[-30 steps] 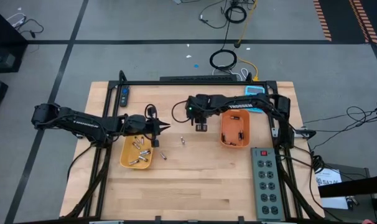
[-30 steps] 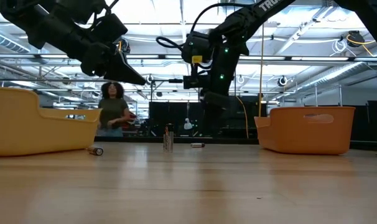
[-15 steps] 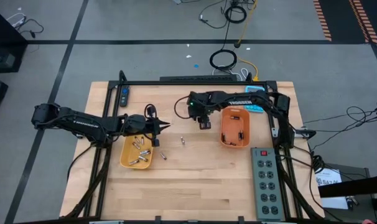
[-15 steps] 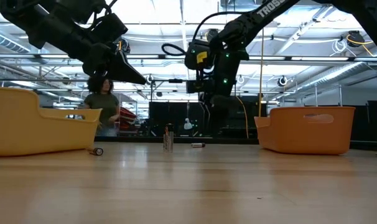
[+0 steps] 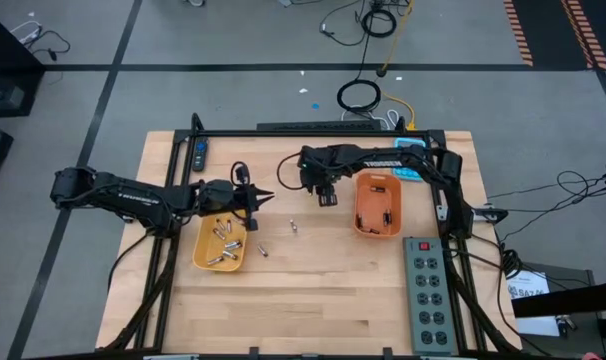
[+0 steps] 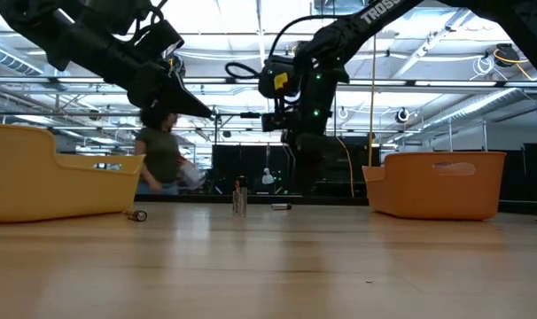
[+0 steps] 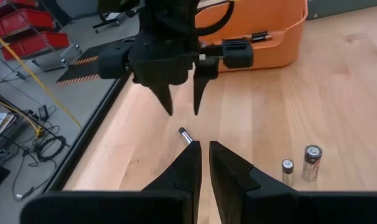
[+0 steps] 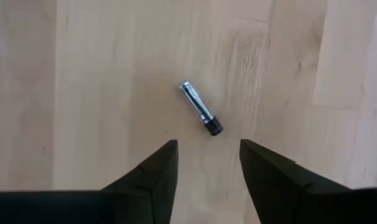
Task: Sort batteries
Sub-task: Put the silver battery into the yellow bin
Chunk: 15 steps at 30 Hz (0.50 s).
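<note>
- Yellow tray (image 5: pixel 201 256) already holds several batteries (image 5: pixel 223 238); orange tray (image 5: pixel 361 222) a few.
- My right claw (image 8: pixel 204 163), spread and empty, hovers over a stray battery (image 8: pixel 201 117) at twelve o'clock.
- Left claw (image 7: pixel 204 163) nearly closed, empty; loose ones remain on the surface (image 5: pixel 313 300).

Overhead and table-level cameras share the table (image 5: pixel 313 290); only the right wrist camera looks closely down at its wood.

One battery (image 8: pixel 201 116) flat on the wooden table (image 8: pixel 83 74), beyond the right gripper's (image 8: pixel 207 163) parted jaws.

Grey floor (image 5: pixel 83 40) with dark seams, coiled cables (image 5: pixel 360 96) — bright ceiling lights (image 6: pixel 251 18)
</note>
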Each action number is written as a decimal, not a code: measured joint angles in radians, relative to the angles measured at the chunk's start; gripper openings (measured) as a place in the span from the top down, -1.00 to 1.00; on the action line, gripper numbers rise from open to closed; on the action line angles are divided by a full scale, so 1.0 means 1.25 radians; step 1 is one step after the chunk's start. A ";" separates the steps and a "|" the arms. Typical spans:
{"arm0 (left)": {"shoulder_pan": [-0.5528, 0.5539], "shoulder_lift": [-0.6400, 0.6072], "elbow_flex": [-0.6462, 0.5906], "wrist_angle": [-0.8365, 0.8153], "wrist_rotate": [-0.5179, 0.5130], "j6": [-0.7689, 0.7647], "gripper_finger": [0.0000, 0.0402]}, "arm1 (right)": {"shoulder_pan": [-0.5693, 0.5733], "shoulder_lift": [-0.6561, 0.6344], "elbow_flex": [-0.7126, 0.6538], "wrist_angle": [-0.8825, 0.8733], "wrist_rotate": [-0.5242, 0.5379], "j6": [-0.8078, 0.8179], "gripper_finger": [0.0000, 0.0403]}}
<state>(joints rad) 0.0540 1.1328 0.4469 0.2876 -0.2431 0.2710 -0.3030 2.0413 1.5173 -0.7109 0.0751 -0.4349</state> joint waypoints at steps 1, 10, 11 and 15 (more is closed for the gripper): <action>0.000 0.000 0.000 0.000 0.001 0.000 0.79 | 0.006 -0.004 0.000 -0.007 0.000 0.014 0.21; 0.057 0.090 0.002 0.041 0.058 -0.050 0.79 | 0.077 -0.133 -0.118 0.082 0.007 0.187 0.38; 0.064 0.109 0.010 0.040 0.072 -0.056 0.79 | 0.083 -0.155 -0.154 0.115 0.009 0.203 0.39; 0.083 0.188 0.071 0.029 0.100 -0.064 0.72 | 0.106 -0.251 -0.292 0.242 0.061 0.279 0.39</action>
<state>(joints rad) 0.1578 1.3681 0.5356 0.3238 -0.1187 0.1911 -0.1705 1.7278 1.1524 -0.4082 0.1508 -0.0866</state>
